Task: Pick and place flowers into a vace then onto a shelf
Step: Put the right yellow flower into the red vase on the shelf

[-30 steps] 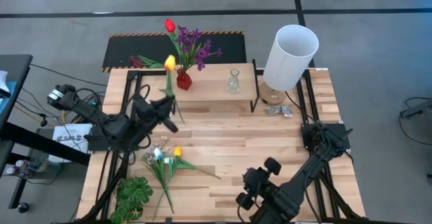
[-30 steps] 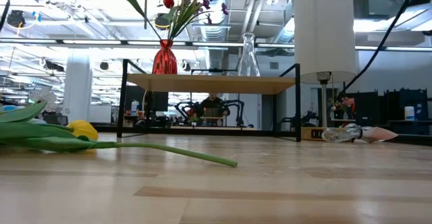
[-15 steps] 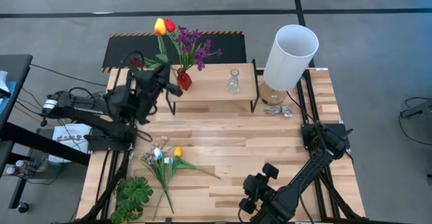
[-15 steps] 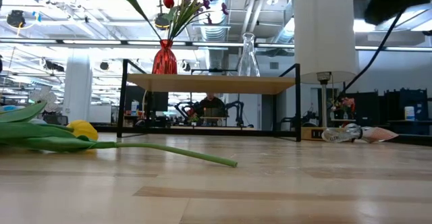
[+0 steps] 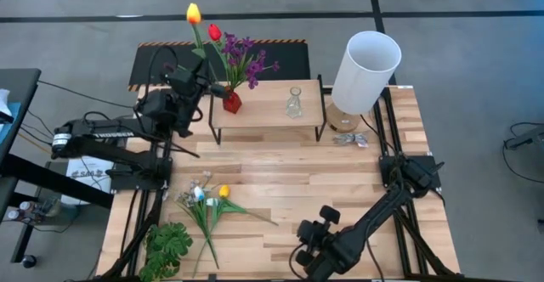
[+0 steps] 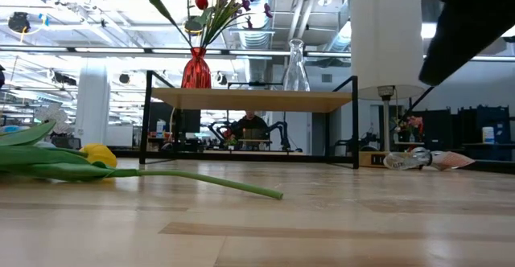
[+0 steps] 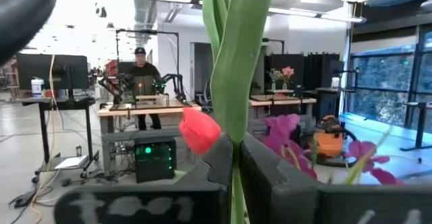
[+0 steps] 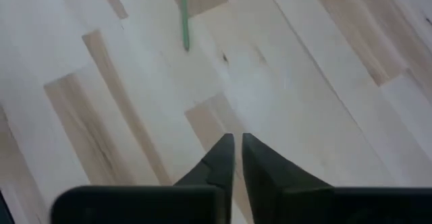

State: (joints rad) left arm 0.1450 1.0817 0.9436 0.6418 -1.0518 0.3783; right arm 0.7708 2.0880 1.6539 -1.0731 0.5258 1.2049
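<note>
Vase on shelf: the small red glass vase (image 5: pixel 231 102) stands on the low shelf with a light wooden plank top and thin black legs (image 5: pixel 268 112), already holding a red tulip (image 5: pixel 215 32) and a purple bunch (image 5: pixel 246 59).
Flower in hand: the left gripper (image 5: pixel 202 82) is clamped on the green stem of a yellow-orange tulip (image 5: pixel 193 14), just beside the vase mouth; insertion looks under way, not finished.
Empty vase: a clear glass vase (image 5: pixel 294 104) on the same shelf holds nothing.
Still to place: a yellow tulip with small white blossoms (image 5: pixel 206 199) lies on the wooden tabletop (image 5: pixel 340 188).
Right gripper (image 8: pixel 234 150): fingers nearly together, empty, low over the table's near edge.
</note>
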